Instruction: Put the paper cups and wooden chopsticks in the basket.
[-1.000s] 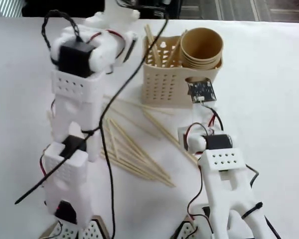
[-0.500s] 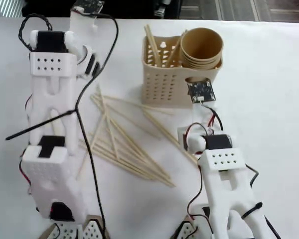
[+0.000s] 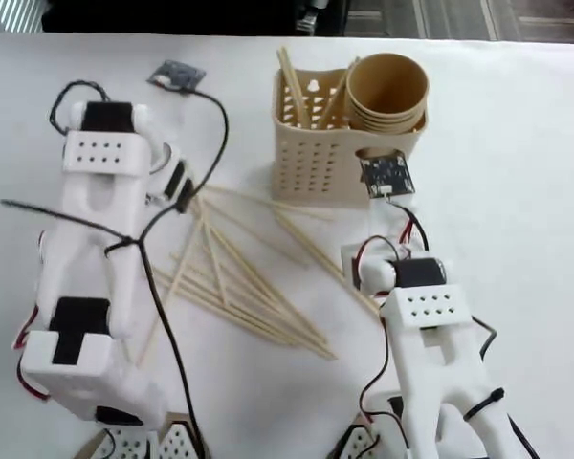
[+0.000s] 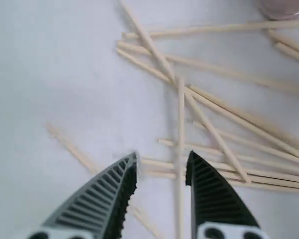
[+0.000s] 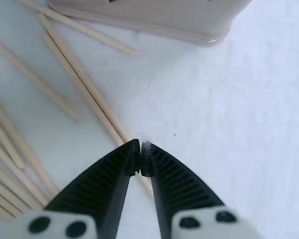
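Note:
A cream basket (image 3: 316, 163) stands at the back centre and holds a stack of paper cups (image 3: 387, 91) and a few upright chopsticks (image 3: 292, 81). Many wooden chopsticks (image 3: 239, 277) lie scattered on the white table in front of it. My left gripper (image 4: 162, 162) is open low over the pile's left side, and one chopstick (image 4: 180, 129) runs between its fingers. My right gripper (image 5: 139, 152) is shut with nothing in it, just above the table in front of the basket (image 5: 149, 15), over a pair of chopsticks (image 5: 84, 84).
The left arm (image 3: 96, 229) stretches along the table's left side with a black cable (image 3: 206, 134) looping toward the basket. The right arm (image 3: 426, 325) stands at front right. Bare tabletop (image 3: 517, 210) lies to the right of the basket.
The left arm has swung back from beside the basket to the left and come down over the scattered chopsticks. The right arm has stayed still.

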{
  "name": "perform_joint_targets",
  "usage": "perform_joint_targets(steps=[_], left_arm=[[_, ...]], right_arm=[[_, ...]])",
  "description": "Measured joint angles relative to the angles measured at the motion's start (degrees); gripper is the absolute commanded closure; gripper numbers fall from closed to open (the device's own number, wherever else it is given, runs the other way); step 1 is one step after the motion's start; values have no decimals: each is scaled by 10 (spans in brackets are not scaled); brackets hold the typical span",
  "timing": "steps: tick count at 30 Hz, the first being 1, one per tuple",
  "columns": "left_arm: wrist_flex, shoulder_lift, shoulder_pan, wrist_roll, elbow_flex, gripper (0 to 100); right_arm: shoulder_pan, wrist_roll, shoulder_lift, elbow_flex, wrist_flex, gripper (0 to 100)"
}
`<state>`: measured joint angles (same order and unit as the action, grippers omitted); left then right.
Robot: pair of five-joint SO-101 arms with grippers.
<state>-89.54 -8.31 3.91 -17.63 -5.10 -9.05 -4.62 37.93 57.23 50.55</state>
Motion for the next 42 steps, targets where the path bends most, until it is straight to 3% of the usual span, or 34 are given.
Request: perform_joint_targets(steps=[9, 22, 31, 42], left_arm=[[108, 0, 0, 44, 125, 766], [271, 0, -55, 113, 262, 771], [331, 0, -53, 113, 323, 853], [333, 1, -48, 114, 324, 969]], right_arm=[[0, 0, 0, 8, -14, 981], [0, 0, 0, 8, -14, 981], [0, 0, 0, 8, -14, 981], [0, 0, 0, 8, -14, 981]])
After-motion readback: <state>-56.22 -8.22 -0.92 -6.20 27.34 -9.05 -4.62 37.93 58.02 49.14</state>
